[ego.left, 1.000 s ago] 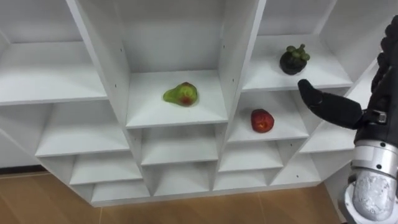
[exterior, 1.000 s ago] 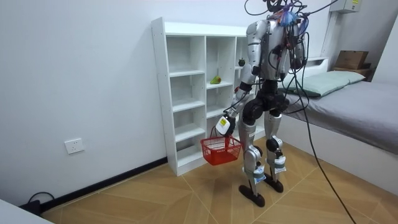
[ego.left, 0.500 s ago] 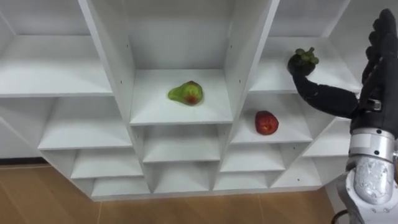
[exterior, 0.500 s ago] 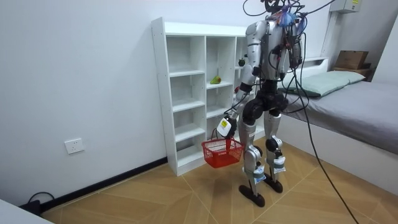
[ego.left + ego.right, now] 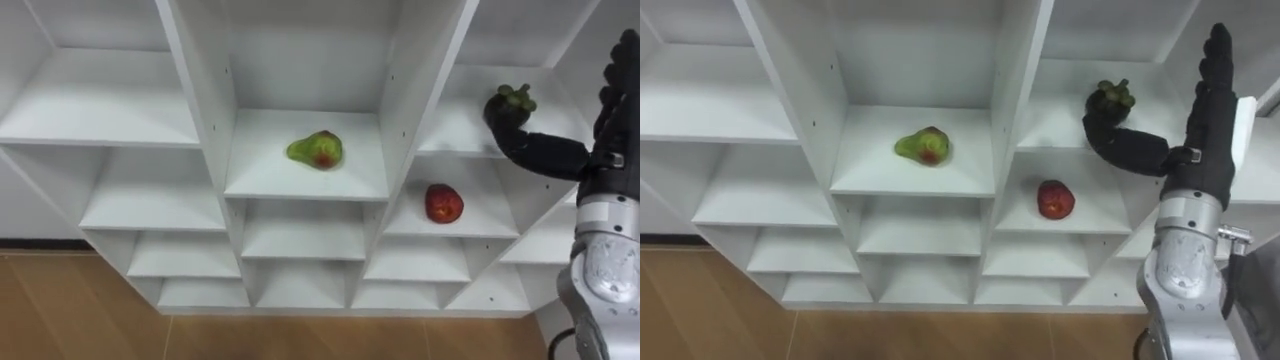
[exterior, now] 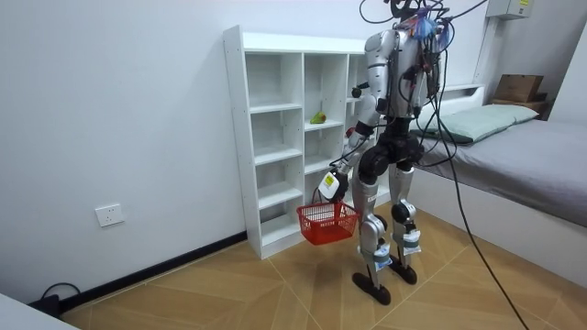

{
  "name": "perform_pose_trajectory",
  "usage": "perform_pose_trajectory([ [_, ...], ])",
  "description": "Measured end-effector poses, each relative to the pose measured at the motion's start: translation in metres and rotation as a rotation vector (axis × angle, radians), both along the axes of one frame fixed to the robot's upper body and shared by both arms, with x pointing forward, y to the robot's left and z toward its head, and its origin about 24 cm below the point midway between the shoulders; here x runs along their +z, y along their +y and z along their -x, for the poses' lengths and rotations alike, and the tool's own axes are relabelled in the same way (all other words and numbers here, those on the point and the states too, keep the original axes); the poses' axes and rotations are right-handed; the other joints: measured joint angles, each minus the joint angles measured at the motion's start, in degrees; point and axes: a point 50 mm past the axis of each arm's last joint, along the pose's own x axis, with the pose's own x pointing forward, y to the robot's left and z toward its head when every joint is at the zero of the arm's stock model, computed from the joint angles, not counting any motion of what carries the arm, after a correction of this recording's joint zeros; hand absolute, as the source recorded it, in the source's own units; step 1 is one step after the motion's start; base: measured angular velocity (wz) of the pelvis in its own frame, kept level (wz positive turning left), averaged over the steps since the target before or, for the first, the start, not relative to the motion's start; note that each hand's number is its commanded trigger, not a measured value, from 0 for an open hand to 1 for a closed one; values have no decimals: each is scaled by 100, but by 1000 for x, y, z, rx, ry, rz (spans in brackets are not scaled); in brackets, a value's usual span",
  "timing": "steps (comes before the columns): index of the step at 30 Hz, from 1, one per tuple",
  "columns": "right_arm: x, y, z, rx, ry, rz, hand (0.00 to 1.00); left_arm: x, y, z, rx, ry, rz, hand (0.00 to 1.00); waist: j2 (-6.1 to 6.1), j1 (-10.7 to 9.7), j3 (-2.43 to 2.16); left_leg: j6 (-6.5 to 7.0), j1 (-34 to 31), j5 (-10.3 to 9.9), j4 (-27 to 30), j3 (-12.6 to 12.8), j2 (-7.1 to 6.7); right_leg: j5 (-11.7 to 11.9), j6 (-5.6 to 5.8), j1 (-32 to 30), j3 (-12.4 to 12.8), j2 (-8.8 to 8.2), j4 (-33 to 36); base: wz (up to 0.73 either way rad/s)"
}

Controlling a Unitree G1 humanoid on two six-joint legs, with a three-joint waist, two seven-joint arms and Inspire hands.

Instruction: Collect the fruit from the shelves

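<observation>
right hand released, fingers straight, thumb tip against dark fruit | left hand grasping red basket | white shelves, wood floor, bed

Three fruits in the closet, around the right hand
The dark, green-capped mangosteen sits upright at the thumb's tip, seemingly touching; the red apple lies one shelf below the thumb; the green, red-blushed pear lies well left.
</observation>
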Motion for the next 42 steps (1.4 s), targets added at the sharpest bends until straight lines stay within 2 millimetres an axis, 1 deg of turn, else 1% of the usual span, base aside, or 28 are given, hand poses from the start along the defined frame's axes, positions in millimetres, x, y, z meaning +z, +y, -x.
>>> perform_pose_trajectory([
  [3, 2, 0, -9, 1, -6, -32, 0, 0, 0, 0, 3, 0, -1, 100, -34, 38, -5, -4, 2, 7, 1, -23, 2, 0, 0, 10, -22, 2, -2, 3],
  [5, 3, -2, -16, 0, -6, -57, 0, 0, 1, 3, 8, 19, -5, 100, -61, 45, 4, -6, 4, 12, 4, -60, 0, 0, 0, 28, -74, 0, -2, 9],
  [7, 3, -4, -19, -6, 2, -60, 0, 0, 1, 5, 9, 29, -6, 100, -82, 53, 2, -8, 6, 17, 5, -88, -2, 0, 0, 31, -106, -3, -3, 10],
  [8, 2, -5, -20, -9, 9, -60, 0, -1, 2, 7, 11, 38, -6, 100, -90, 62, 3, -10, 4, 20, 8, -127, -3, 0, 0, 37, -171, -7, -3, 13],
  [12, 2, -5, -22, -10, 21, -61, 0, -1, 2, 11, 13, 55, -8, 100, -78, 92, 10, -12, -13, 25, 9, -175, -3, 0, 0, 38, -224, -9, -8, 7],
  [13, 2, -5, -24, -11, 24, -60, 0, -1, 2, 12, 13, 56, -8, 100, -70, 134, 12, -13, -20, 26, 9, -180, -3, 0, 0, 36, -237, -9, -8, 5],
  [18, -2, -7, -27, -14, 52, -60, 0, 0, 3, 7, -21, 62, -25, 100, -68, 178, 12, -14, -131, 27, 77, -293, -20, 0, 0, 29, -458, -31, -11, 16],
  [21, -7, -8, -31, -15, 91, -59, 0, 2, 5, 3, -55, 59, -46, 100, -66, 206, 10, -14, -130, 28, 91, -329, -25, 0, 0, 62, -485, -33, -11, 9],
  [24, -10, -9, -33, -10, 111, -61, 0, 3, 5, 2, -64, 60, -53, 100, -60, 275, 5, -11, -127, 29, 98, -337, -33, 0, 0, 74, -480, -38, -11, 2],
  [28, -18, -19, -41, -32, 176, -48, 0, 3, 6, 2, -72, 64, -54, 100, -73, 275, -4, 3, -124, 39, 108, -394, -56, 0, 0, 103, -502, -56, -11, 6],
  [30, -23, -21, -40, -27, 201, -46, 0, 3, 6, 2, -74, 62, -53, 100, -83, 280, -10, 4, -146, 41, 117, -415, -61, 0, 0, 104, -544, -62, -10, 8],
  [32, -27, -23, -40, -20, 227, -41, 0, 3, 5, 1, -77, 62, -45, 100, -88, 272, -14, 13, -176, 48, 161, -488, -82, -1, 1, 105, -632, -83, -9, 15],
  [38, -36, -28, -39, -15, 278, -42, 0, 3, 5, 3, -75, 71, -38, 100, -119, 275, -24, 18, -118, 59, 166, -501, -91, -1, 1, 217, -633, -90, -25, 2],
  [42, -38, -27, -39, 0, 286, -43, 0, 2, 5, 3, -71, 79, -38, 100, -132, 275, -33, 18, -117, 59, 194, -482, -95, -1, 2, 256, -629, -95, -88, 0],
])
